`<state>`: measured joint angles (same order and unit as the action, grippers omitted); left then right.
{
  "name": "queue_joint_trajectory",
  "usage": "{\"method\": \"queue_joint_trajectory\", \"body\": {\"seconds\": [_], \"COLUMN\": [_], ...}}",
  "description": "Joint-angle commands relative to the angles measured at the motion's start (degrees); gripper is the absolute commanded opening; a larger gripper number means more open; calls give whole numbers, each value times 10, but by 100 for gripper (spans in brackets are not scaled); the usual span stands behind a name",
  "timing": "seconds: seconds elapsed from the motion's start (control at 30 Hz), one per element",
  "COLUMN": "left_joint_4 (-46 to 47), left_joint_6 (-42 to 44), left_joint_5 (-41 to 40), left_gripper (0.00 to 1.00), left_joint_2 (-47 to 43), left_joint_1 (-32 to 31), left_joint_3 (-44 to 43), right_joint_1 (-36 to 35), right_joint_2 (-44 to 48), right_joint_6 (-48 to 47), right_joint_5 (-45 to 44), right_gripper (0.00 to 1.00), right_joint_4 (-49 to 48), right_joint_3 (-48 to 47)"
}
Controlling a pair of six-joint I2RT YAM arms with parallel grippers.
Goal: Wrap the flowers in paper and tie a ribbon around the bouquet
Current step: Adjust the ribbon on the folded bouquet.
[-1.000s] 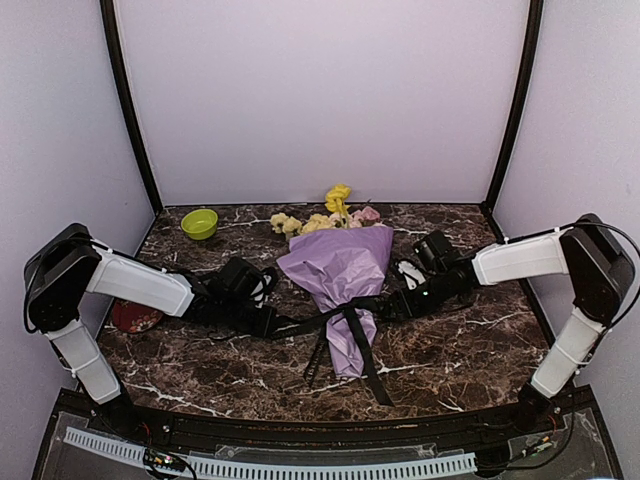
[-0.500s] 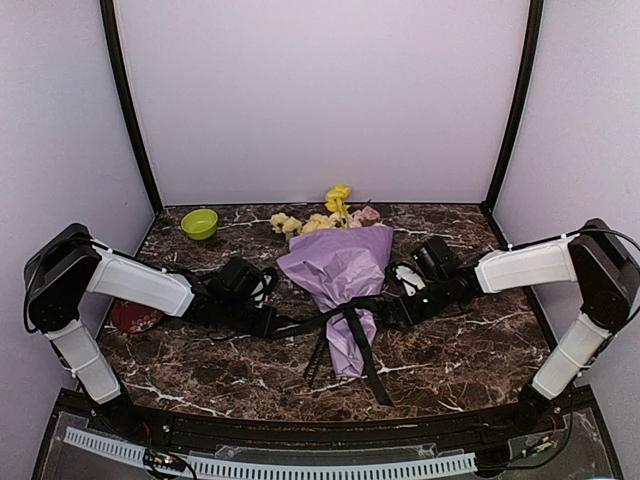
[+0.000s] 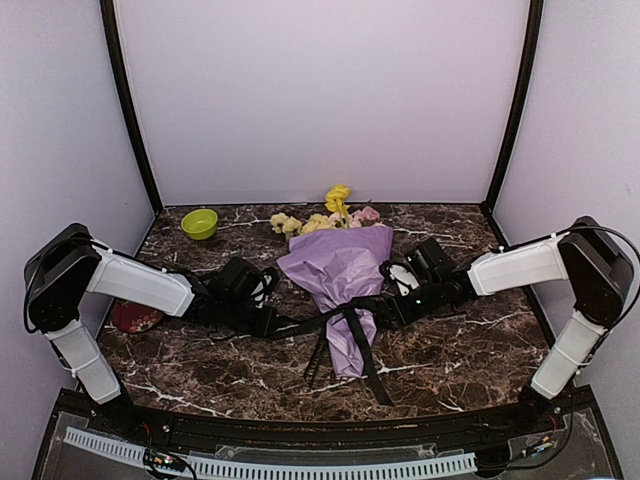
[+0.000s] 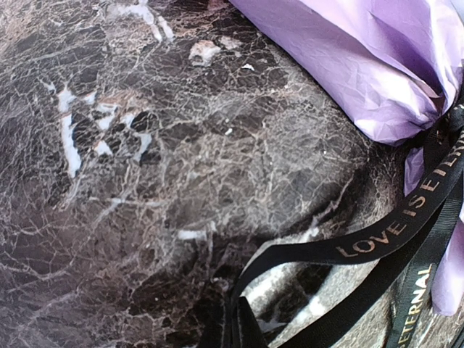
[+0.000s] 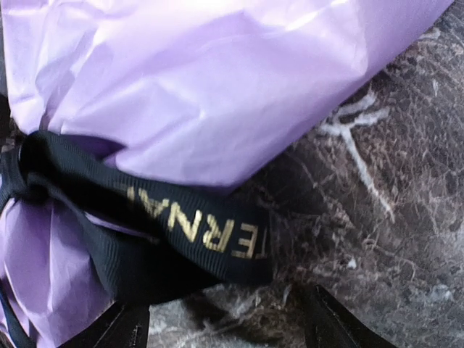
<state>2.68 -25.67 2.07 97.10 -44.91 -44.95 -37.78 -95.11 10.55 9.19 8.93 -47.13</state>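
Mid-bench on the dark marbled bench (image 3: 470,360): bouquet (image 3: 345,290) of yellow, cream and pink flowers (image 3: 322,222) in a cone of crinkled lilac-purple paper (image 5: 217,87), blooms toward the far edge. Knotted round its narrow waist: flat black ribbon (image 3: 352,312) with gold lettering, tails trailing toward the near edge. Left pincer (image 3: 270,322) clenched on a ribbon end, left of the cone. Right pincer (image 3: 394,305) released, fingers (image 5: 333,322) wide apart, just beside the ribbon on the cone's right.

The paper (image 3: 340,265) is coloured lilac-purple, the ribbon (image 5: 196,221) black with gold lettering; the flowers (image 3: 320,222) are seen in yellow, cream and pink; the table (image 3: 460,350) is marbled dark brown, veined white
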Motion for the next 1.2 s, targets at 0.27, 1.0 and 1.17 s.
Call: {"method": "queue_joint_trajectory", "body": {"seconds": [0.27, 1.0, 1.17], "left_joint_4": [-89, -64, -65], "left_joint_6": [16, 54, 47], "left_joint_5": [-17, -59, -54], "left_gripper": [0, 0, 0], "left_joint_2": [22, 66, 88], "left_joint_1": [-1, 69, 73], "left_joint_3": [8, -66, -63], "right_joint_1": [-6, -31, -38], "right_joint_2": [-49, 81, 88], "right_joint_6": [-18, 39, 46], "right_joint_5": [-33, 43, 81], "right_gripper": [57, 0, 0], "right_joint_4": [-64, 64, 113], "right_joint_3": [-10, 58, 74]}}
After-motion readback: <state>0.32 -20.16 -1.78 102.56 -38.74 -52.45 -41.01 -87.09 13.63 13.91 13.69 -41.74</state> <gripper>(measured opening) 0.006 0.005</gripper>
